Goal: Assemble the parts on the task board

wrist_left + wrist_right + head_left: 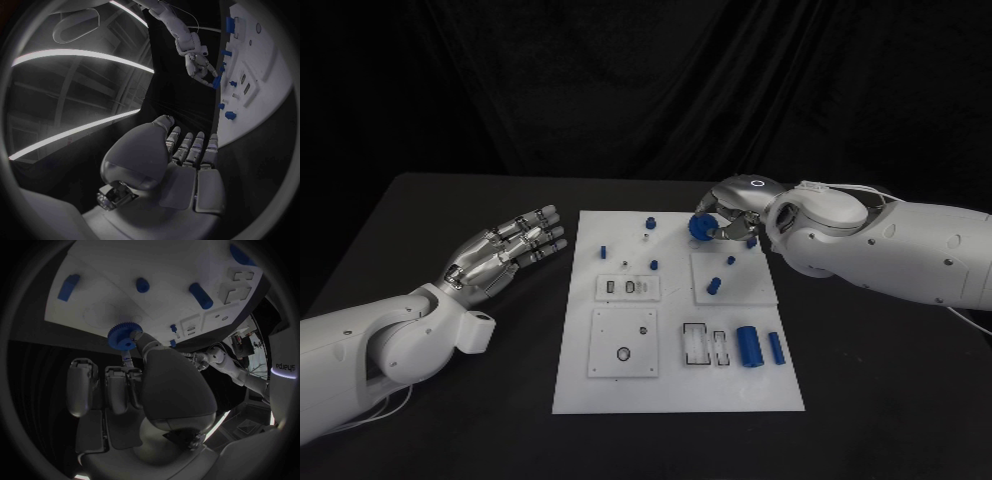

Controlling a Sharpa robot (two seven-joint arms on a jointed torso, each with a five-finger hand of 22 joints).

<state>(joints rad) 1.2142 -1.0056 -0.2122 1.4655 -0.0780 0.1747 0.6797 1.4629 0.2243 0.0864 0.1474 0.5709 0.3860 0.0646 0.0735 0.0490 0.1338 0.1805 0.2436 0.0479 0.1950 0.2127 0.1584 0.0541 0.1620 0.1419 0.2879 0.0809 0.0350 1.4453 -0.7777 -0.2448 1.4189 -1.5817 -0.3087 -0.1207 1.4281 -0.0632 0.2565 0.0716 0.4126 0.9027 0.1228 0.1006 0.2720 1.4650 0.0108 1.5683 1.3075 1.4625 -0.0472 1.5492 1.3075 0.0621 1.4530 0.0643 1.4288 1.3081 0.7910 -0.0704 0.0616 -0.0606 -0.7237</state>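
Your right hand (pixel 727 222) sits over the far right corner of the white rectangular task board (pixel 678 390) and holds a small blue toothed gear (pixel 702 227) between its fingertips. In the right wrist view the blue gear (pixel 124 335) is pinched at the tip of the thumb, with the other fingers (pixel 117 389) curled below it, and it is held over the board's far edge there. From the left wrist view you can see the same hand (pixel 199 61) with the blue piece at its fingertips beside the board (pixel 269 70).

Your left hand (pixel 502 255) holds nothing; its fingers are straight and slightly spread, and it hovers above the black table (pixel 430 220) just left of the board, apart from it. The left wrist view shows the palm (pixel 181 170) flat with the fingers extended towards the board's edge.

On the board, a fat blue cylinder (pixel 750 347) and a thinner blue bar (pixel 776 347) lie side by side near the right edge, towards the near end. Two short blue pegs (pixel 714 285) lie on the raised white square plate on the right side. Further small blue pegs (pixel 648 222) stand along the far part of the board, one (pixel 603 252) near its left edge.
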